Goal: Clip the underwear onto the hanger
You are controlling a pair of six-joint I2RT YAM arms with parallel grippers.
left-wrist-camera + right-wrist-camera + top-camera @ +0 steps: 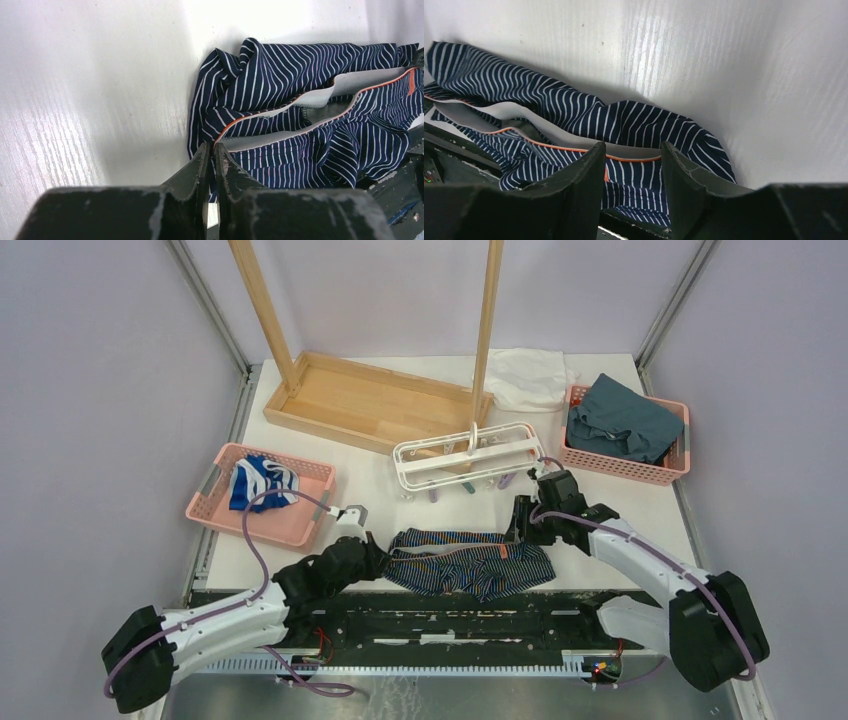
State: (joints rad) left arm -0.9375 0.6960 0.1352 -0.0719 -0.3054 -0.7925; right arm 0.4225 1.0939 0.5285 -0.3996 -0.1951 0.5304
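The underwear (470,560), dark navy with thin light stripes and orange trim, lies spread flat near the table's front edge. It also fills the left wrist view (300,75) and the right wrist view (549,105). My left gripper (378,558) is at its left end, with the jaws nearly together on the waistband corner (214,147). My right gripper (522,525) hovers over its right end, jaws part open with the waistband edge between them (631,150). The hanger (505,430), a white frame with dangling clips, lies behind the underwear.
A pink basket (215,495) at the left holds a blue-and-white garment (262,482). Another pink basket (600,468) at the back right holds a teal cloth (620,420). The wooden rack's base tray (370,400) and a white cloth (525,375) sit behind the hanger.
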